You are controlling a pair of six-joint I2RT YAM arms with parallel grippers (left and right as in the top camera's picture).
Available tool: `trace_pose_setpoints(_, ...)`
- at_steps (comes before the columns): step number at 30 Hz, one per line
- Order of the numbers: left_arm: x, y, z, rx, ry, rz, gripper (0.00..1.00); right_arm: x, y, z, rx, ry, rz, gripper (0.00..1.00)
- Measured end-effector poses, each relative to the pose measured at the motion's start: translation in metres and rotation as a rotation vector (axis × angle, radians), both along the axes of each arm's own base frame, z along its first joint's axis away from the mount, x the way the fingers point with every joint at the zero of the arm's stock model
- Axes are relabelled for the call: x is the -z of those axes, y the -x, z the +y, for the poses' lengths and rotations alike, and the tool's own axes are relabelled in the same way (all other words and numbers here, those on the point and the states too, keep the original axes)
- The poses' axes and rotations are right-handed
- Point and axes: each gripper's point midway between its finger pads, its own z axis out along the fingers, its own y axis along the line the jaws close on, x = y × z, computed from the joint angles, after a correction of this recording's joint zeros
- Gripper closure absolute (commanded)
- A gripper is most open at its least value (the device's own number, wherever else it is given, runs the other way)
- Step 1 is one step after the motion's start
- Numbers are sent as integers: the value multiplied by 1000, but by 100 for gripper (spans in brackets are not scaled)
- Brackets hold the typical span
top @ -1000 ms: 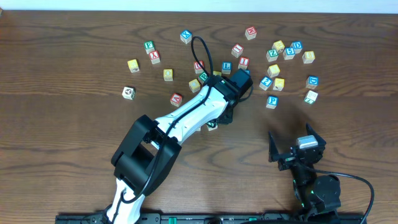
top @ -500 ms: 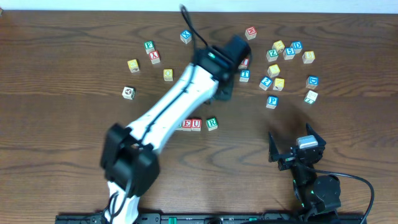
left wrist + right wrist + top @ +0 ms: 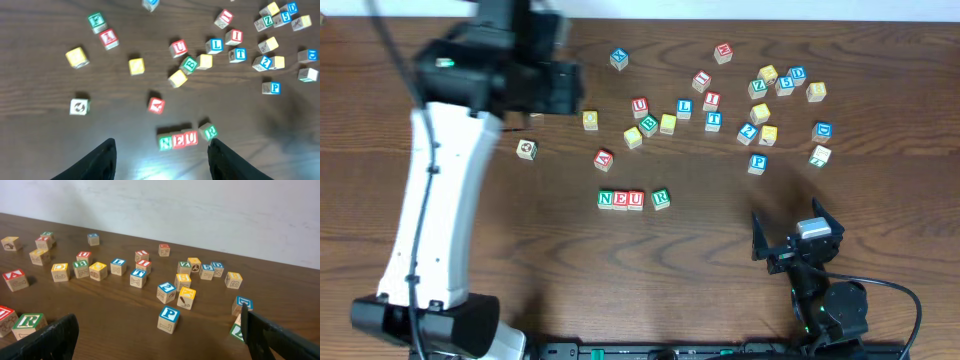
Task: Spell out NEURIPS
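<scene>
- N [image 3: 608, 199], E [image 3: 621, 199] and U [image 3: 635, 199] touched in a row at mid-bench [image 3: 720, 270], with R [image 3: 661, 198] just beside at 3 o'clock: four set, three left.
- Red I [image 3: 712, 99] lay at 1 o'clock of the row, and blue P [image 3: 757, 163] at 2 o'clock of R. I couldn't read an S.
- Light, stiff, smooth wood, I judged. Pinching two opposite flat sides seemed best.
- My left fingers [image 3: 100, 160] stood apart and empty; my right fingers [image 3: 280, 340] were spread wide and empty.

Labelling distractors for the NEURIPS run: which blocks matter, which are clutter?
Job: N-E-U row, R block, red I block, blue P block. S: can't pick out.
Clutter: blue L block, blue T block, spare red U block, red A block.
</scene>
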Motion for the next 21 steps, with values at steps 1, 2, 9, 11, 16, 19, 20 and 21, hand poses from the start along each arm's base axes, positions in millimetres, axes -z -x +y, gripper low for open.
trace_pose_setpoints(1, -1, 1, 9, -2, 16, 7, 43, 0, 0, 0, 0, 0, 0, 1)
trace_pose_setpoints(2, 0, 3, 16, 0, 31, 18, 43, 0, 0, 0, 0, 0, 0, 1)
trace_pose_setpoints(9, -4, 10, 40, 50, 137, 28, 28, 0, 0, 0, 0, 0, 0, 1)
trace_pose_setpoints(11, -5, 10, 40, 61, 149, 23, 22, 0, 0, 0, 0, 0, 0, 1)
trace_pose_setpoints(16, -7, 11, 35, 88, 167, 16, 8, 0, 0, 0, 0, 0, 0, 1)
trace_pose_setpoints(19, -8, 12, 34, 95, 173, 13, 4, 0, 0, 0, 0, 0, 0, 1)
trace_pose_setpoints(20, -8, 12, 33, 97, 174, 13, 4, 0, 0, 0, 0, 0, 0, 1)
trace_pose_setpoints(21, -8, 12, 33, 98, 175, 13, 4, 0, 0, 0, 0, 0, 0, 1)
